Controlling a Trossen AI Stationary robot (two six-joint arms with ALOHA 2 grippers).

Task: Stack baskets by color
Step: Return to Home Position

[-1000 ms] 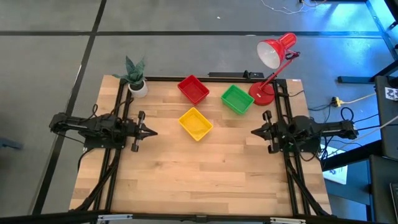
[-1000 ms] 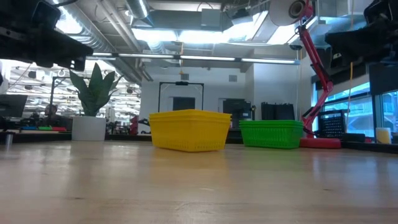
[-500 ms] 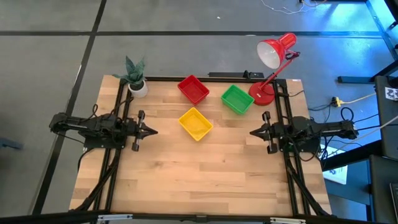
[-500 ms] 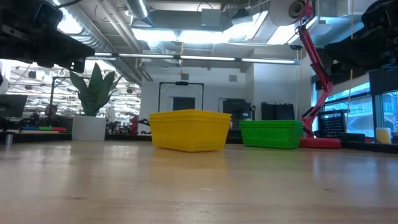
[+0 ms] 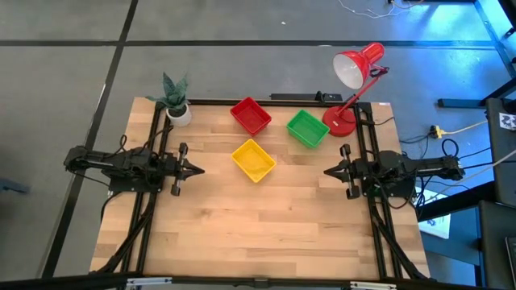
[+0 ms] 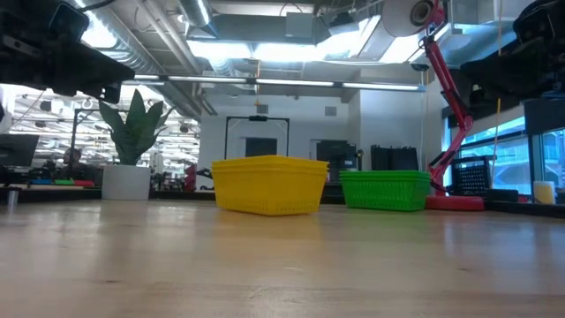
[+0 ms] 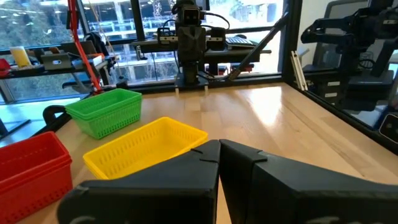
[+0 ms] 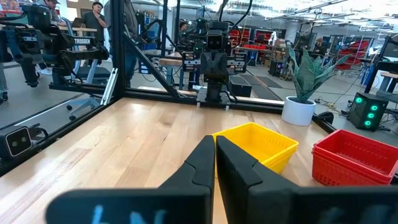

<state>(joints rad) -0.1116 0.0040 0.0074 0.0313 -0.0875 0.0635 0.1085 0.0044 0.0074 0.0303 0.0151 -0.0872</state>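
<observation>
Three baskets rest by their bottoms on the far half of the wooden table: a red one [image 5: 251, 115] at the back, a green one [image 5: 307, 128] to its right, and a yellow one [image 5: 254, 159] nearer the middle. The red one [image 8: 354, 157] and the green one [image 7: 106, 111] show layered rims, as if nested. My left gripper [image 5: 199, 170] hovers at the table's left side, shut, pointing level toward the yellow basket [image 7: 146, 146]. My right gripper [image 5: 326, 171] hovers at the right side, shut, pointing level toward the left one. Neither holds anything.
A small white potted plant [image 5: 176, 103] stands at the far left corner and a red desk lamp [image 5: 352, 80] at the far right corner. Black frame rails [image 5: 153, 201] run along both table sides. Bare wood [image 5: 258, 229] fills the near half. People [image 8: 96, 12] stand beyond the table.
</observation>
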